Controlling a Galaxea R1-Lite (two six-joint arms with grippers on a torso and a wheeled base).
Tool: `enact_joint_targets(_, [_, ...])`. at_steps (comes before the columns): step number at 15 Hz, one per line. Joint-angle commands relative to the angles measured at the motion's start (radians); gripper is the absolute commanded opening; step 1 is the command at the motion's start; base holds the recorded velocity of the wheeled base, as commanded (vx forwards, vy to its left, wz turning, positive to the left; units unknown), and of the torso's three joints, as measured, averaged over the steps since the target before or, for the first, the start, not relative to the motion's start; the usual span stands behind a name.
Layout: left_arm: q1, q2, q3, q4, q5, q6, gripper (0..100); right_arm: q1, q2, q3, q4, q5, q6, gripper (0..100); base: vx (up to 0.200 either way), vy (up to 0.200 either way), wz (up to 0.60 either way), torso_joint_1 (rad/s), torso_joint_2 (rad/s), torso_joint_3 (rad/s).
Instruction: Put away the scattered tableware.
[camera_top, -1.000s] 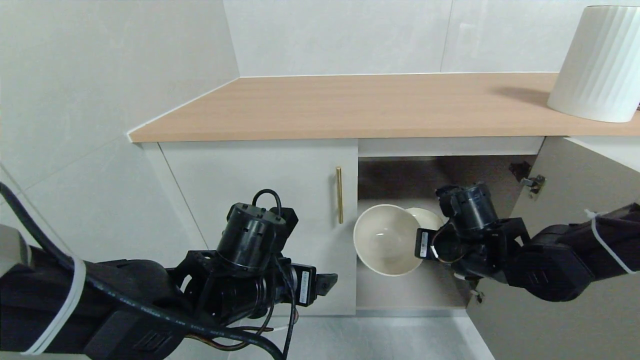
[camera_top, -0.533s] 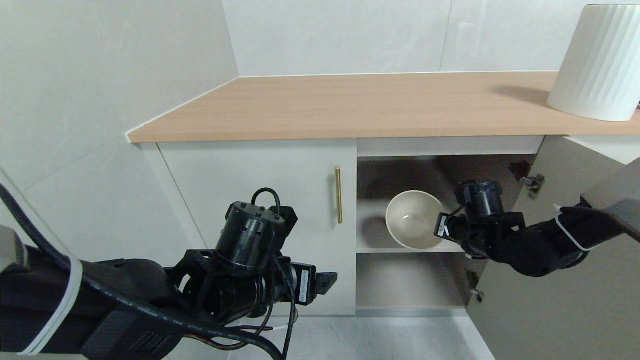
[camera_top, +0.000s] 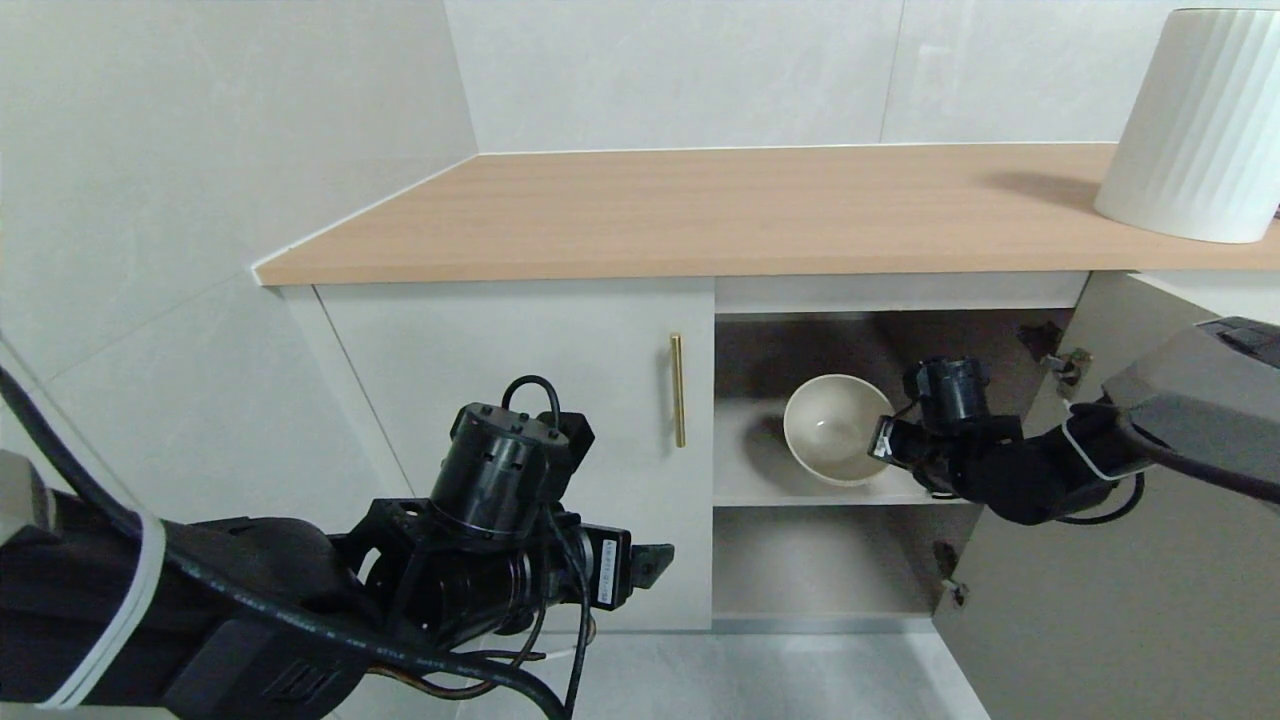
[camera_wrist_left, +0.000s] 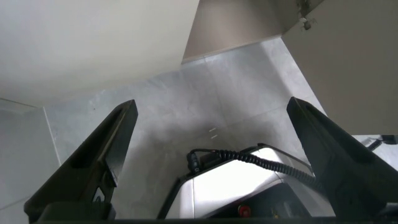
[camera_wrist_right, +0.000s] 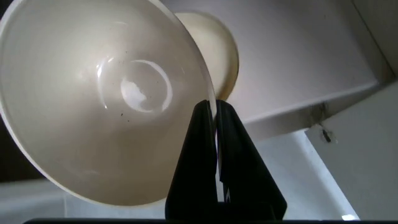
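Observation:
A cream bowl (camera_top: 832, 430) hangs tilted inside the open cabinet, just above the middle shelf (camera_top: 755, 482). My right gripper (camera_top: 884, 442) is shut on its right rim. In the right wrist view the bowl (camera_wrist_right: 106, 99) opens toward the camera, and the right gripper (camera_wrist_right: 216, 112) pinches the rim between both fingers. A second cream rounded piece (camera_wrist_right: 224, 53) shows behind the bowl; I cannot tell whether they touch. My left gripper (camera_top: 652, 563) stays low in front of the closed left door. The left gripper (camera_wrist_left: 212, 104) is open over the floor with nothing in it.
The cabinet's right door (camera_top: 1090, 590) stands swung open beside my right arm. The left door, with a brass handle (camera_top: 677, 390), is closed. A wooden countertop (camera_top: 740, 210) runs above, with a white ribbed container (camera_top: 1195, 130) at its right end. The lower compartment (camera_top: 820, 565) holds nothing.
My right arm has carried the bowl slightly down and deeper into the cabinet, to shelf level. The left arm has not moved.

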Motion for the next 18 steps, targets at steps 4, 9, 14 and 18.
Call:
enact_joint_targets(4, [0.0, 0.005, 0.0, 0.0, 0.0, -0.002, 100, -0.037, 0.069, -0.073, 0.029, 0.0, -0.001, 0, 0.0, 0.0, 0.0, 0.0, 0.0, 0.0])
enact_joint_targets(9, [0.0, 0.005, -0.002, 0.0, -0.001, -0.012, 100, -0.043, 0.084, -0.098, 0.029, 0.0, 0.001, 0, 0.0, 0.0, 0.0, 0.0, 0.0, 0.0])
enact_joint_targets(14, [0.0, 0.005, -0.002, 0.0, -0.001, -0.012, 100, -0.046, 0.116, -0.141, 0.031, 0.0, 0.001, 0, 0.0, 0.0, 0.0, 0.0, 0.0, 0.0])
enact_joint_targets(18, [0.0, 0.008, -0.002, 0.0, -0.001, -0.012, 100, -0.046, 0.132, -0.153, 0.031, 0.0, 0.001, 0, 0.0, 0.0, 0.0, 0.0, 0.0, 0.0])
